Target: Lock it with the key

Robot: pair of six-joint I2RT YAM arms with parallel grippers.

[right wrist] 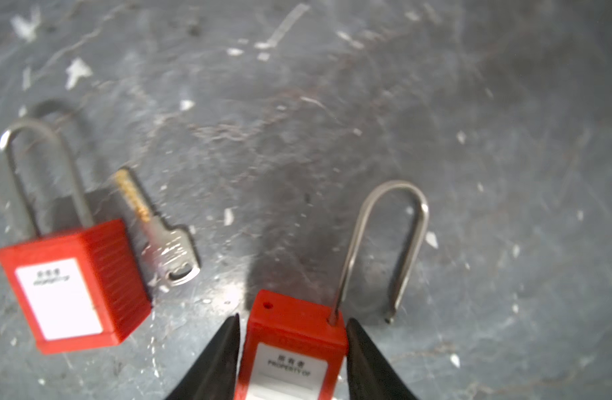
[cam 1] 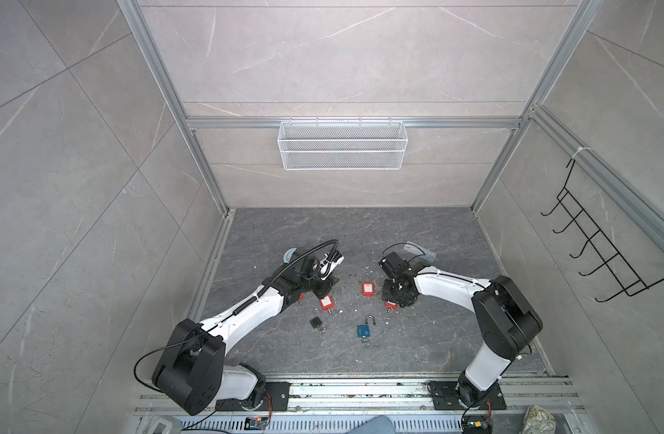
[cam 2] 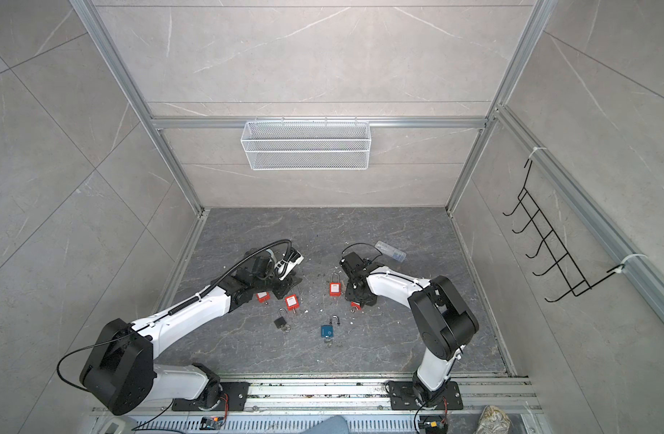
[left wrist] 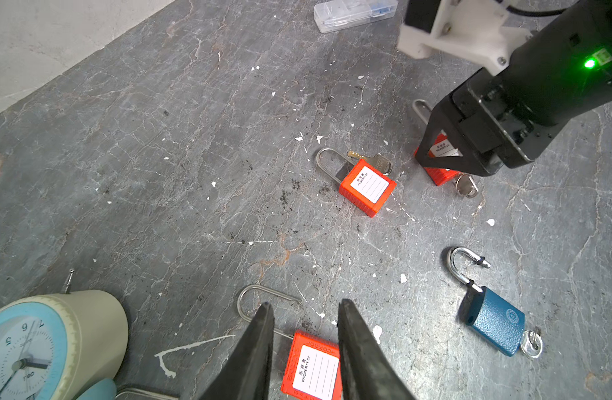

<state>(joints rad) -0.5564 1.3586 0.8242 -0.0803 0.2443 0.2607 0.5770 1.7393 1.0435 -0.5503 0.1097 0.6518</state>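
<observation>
In the right wrist view my right gripper (right wrist: 292, 320) is part open around the body of a red padlock (right wrist: 290, 332), one finger on each side. Its steel shackle (right wrist: 391, 225) is swung open. A key on a ring (left wrist: 465, 185) sticks out of that padlock's base. A second red padlock (right wrist: 72, 284) lies beside it, shackle closed, with a loose silver key (right wrist: 166, 249) next to it. My left gripper (left wrist: 306, 306) hangs open over a third red padlock (left wrist: 311, 367), holding nothing. In both top views the grippers (cam 1: 325, 291) (cam 1: 388, 300) are low over the dark floor.
A blue padlock (left wrist: 495, 325) with an open shackle and a key in it lies in front, and a black padlock (cam 1: 315, 322) to its left. A clock (left wrist: 38, 346) stands by the left arm. A clear plastic box (left wrist: 353, 14) lies at the back, and a white wire basket (cam 1: 341, 144) hangs on the wall.
</observation>
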